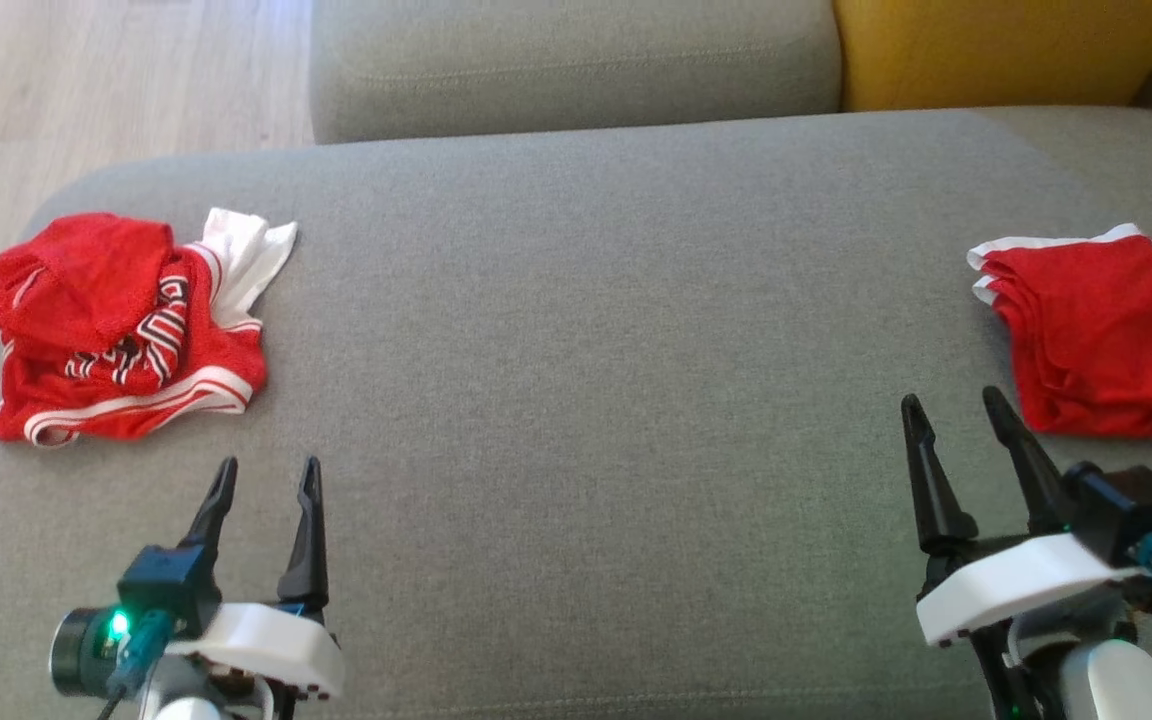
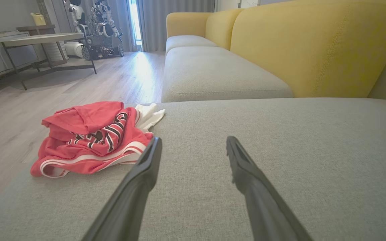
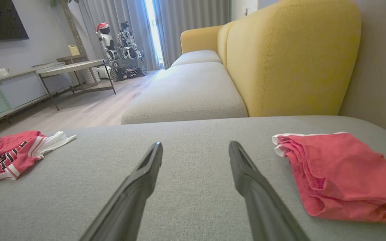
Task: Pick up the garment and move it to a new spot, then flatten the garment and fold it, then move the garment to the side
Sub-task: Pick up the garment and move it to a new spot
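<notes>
The crumpled red garment (image 1: 126, 330), striped in white with a white piece poking out at its far side, lies in a heap by the left edge of the grey sofa cushion (image 1: 586, 350), close to the far left corner. A folded red garment (image 1: 1101, 335) with white trim lies flat well apart from it, over toward the cushion's right side. The left gripper (image 1: 269, 465) hovers near the front edge, just short of the heap, jaws apart and holding nothing. The right gripper (image 1: 952, 398) hovers beside the folded garment's near left corner, jaws likewise apart and bare. Past the left edge runs pale wooden floor (image 1: 86, 90); a yellow backrest (image 1: 996, 50) rises beyond the far edge.
</notes>
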You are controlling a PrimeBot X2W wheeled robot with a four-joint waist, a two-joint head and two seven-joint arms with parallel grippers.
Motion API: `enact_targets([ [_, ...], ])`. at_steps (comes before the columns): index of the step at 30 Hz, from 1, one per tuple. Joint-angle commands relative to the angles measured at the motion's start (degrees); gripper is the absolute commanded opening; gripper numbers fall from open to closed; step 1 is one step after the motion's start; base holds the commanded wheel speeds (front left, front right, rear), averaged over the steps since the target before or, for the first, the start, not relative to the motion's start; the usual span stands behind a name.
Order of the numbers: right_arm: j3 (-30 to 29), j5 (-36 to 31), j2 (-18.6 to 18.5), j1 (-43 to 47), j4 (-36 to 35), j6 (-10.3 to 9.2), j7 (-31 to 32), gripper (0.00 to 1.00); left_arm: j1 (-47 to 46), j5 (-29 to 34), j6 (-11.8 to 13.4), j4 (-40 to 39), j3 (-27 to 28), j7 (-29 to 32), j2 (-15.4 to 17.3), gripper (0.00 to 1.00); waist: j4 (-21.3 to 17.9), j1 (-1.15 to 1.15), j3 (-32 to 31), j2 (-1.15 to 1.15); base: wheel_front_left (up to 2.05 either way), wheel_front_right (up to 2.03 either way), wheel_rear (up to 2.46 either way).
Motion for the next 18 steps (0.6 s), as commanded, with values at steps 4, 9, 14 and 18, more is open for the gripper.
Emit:
enact_targets([
  [4, 1.4, -0.7, -0.2, -0.9, -3.2, 0.22, 0.3, 1.0, -2.1, -0.7, 0.3, -1.9, 1.8, 0.2, 1.3, 1.0, -0.1, 0.0, -0.4, 0.0, 0.0, 0.0, 0.0],
  [9, 1.2, -0.6, -0.2, -0.6, -3.8, 0.22, 0.7, 1.0, -2.0, -0.8, 0.5, -1.9, 1.6, 0.4, 1.4, 1.0, -0.2, 0.0, -0.6, 0.0, 0.0, 0.0, 0.0],
  [14, 1.1, -0.5, -0.2, -0.4, -4.1, 0.22, 1.0, 1.0, -2.3, -1.0, 0.6, -1.7, 1.3, 0.5, 1.4, 1.0, -0.1, 0.0, -0.5, 0.0, 0.0, 0.0, 0.0],
  [18, 1.1, -0.6, -0.2, -0.5, -4.2, 0.22, 1.1, 1.0, -2.4, -1.0, 0.7, -1.6, 1.2, 0.5, 1.5, 1.0, 0.0, 0.0, -0.4, 0.0, 0.0, 0.0, 0.0],
])
